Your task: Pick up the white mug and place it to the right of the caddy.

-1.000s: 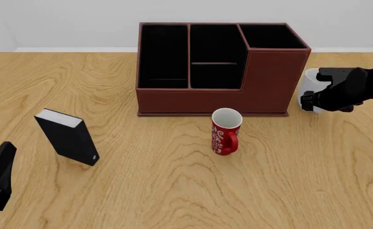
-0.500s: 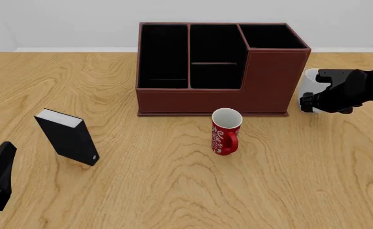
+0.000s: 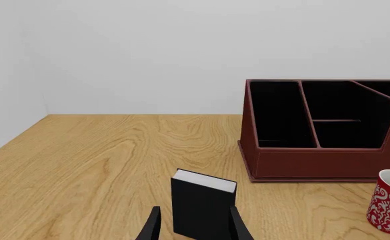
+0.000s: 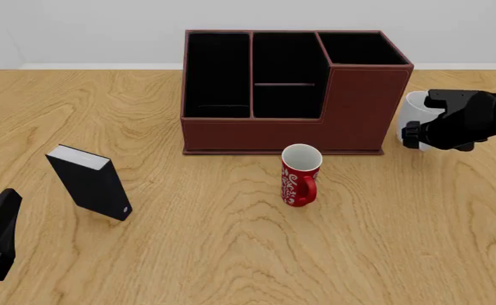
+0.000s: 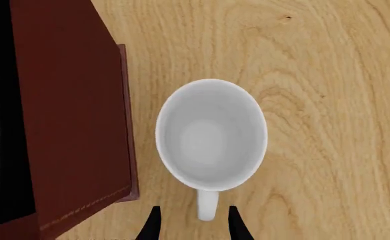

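Stood upright on the table [image 4: 230,254], the white mug [image 5: 211,135], just right of the caddy [image 4: 290,89], close beside its taller corner section. Seen from straight above in the right wrist view, mouth open, loop handle pointing back between the fingers [image 5: 156,225] of the right gripper [image 5: 193,226]. Fingers parted, one on each side of the handle, touching nothing, the mug body just ahead of their tips. Left gripper [image 3: 193,230] low near the table, fingers likewise spread and empty, a small black box [image 3: 202,202] just ahead between them. Beyond, a red mug [image 4: 300,175] in front of the caddy.
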`<move>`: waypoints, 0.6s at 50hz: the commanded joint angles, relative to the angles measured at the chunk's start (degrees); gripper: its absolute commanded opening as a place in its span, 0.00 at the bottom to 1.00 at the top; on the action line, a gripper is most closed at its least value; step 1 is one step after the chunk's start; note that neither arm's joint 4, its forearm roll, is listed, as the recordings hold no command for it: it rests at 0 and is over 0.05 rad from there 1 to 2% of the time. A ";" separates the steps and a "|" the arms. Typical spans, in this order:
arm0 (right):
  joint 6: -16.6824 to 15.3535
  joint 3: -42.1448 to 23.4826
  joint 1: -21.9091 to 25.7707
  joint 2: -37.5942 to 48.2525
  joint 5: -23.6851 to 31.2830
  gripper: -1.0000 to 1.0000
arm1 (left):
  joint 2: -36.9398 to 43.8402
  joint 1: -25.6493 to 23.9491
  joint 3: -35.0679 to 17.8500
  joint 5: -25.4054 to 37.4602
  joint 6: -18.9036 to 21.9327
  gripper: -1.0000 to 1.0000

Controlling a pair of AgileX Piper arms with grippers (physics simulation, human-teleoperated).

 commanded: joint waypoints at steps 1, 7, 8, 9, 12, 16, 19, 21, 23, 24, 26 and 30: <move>0.33 1.50 -0.23 -0.93 -0.83 1.00 | 0.00 0.00 0.00 0.00 0.00 1.00; 0.62 2.43 0.13 -1.87 -1.13 1.00 | 0.00 0.00 0.00 0.00 0.00 1.00; 0.56 2.59 0.17 -2.07 -1.19 1.00 | 0.00 0.00 0.00 0.00 0.00 1.00; 0.60 2.63 0.20 -2.11 -1.18 1.00 | 0.00 0.00 0.00 0.00 0.00 1.00; 0.80 2.89 0.53 -2.44 -1.29 1.00 | 0.00 0.00 0.00 0.00 0.00 1.00; 0.94 3.07 0.69 -2.60 -1.44 1.00 | 0.00 0.00 0.00 0.00 0.00 1.00; 0.99 3.28 0.74 -2.93 -1.44 1.00 | 0.00 0.00 0.00 0.00 0.00 1.00; 0.99 3.60 0.73 -3.42 -1.46 1.00 | 0.00 0.00 0.00 0.00 0.00 1.00; 1.03 3.88 0.87 -3.90 -1.50 1.00 | 0.00 0.00 0.00 0.00 0.00 1.00; 1.11 3.97 0.95 -3.93 -1.55 1.00 | 0.00 0.00 0.00 0.00 0.00 1.00; 1.01 4.30 0.76 -4.06 -1.79 1.00 | 0.00 0.00 0.00 0.00 0.00 1.00; 1.12 4.74 0.70 -4.00 -2.26 1.00 | 0.00 0.00 0.00 0.00 0.00 1.00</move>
